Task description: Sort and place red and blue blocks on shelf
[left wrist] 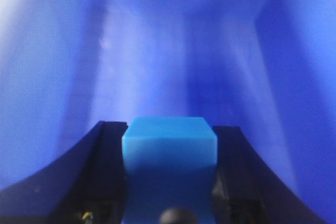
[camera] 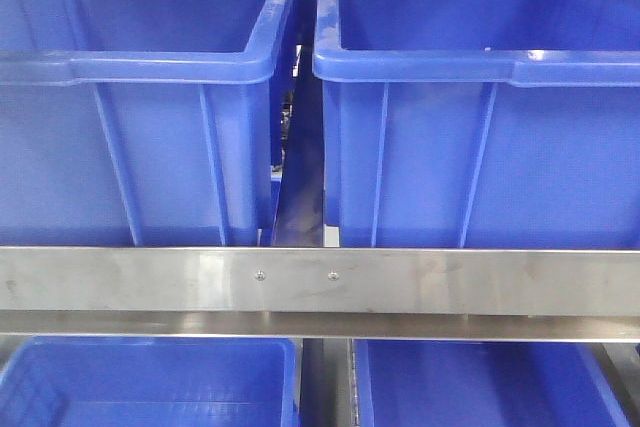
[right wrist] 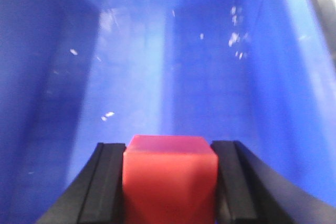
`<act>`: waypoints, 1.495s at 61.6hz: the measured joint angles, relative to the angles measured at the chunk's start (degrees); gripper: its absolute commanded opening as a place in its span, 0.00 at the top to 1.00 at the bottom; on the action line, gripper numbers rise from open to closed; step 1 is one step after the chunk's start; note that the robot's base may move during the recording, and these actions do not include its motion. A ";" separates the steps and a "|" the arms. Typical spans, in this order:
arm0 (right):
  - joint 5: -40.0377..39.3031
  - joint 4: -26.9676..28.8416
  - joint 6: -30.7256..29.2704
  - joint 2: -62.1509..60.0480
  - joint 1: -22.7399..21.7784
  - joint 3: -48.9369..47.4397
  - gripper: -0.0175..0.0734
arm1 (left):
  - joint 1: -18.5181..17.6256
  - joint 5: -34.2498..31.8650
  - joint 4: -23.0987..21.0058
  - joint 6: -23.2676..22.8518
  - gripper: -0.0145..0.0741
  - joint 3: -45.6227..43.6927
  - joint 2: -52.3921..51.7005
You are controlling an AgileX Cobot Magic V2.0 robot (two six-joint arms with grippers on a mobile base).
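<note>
The front camera is facing the tiered brushed-steel shelf [camera: 320, 285] head-on, close up. The wrist cameras are peering closely over a blue matte cube [left wrist: 169, 136] left and a red matte cube [right wrist: 169, 156] right, into big blue plastic bins [camera: 480, 147] like those the front view is showing.

No readable text on the blue bins [camera: 160, 162] or shelf [camera: 450, 282]

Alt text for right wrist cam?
A small matte red cube sits clamped between the right gripper's two black fingers, close to the lens. Behind it, the blue plastic inside of a large bin fills the frame, flecked with pale specks.
</note>
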 measured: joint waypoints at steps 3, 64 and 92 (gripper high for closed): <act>-0.10 0.00 0.00 0.28 0.00 -0.13 0.74 | 0.00 0.00 0.12 0.00 0.69 -0.15 0.77; -2.05 -0.10 0.00 -0.47 0.00 -0.22 0.73 | -0.08 3.16 -1.36 0.11 0.68 -0.83 -0.95; 2.25 -0.10 0.00 -14.78 0.00 5.84 0.73 | -0.08 3.68 -1.49 0.11 0.68 6.41 -13.39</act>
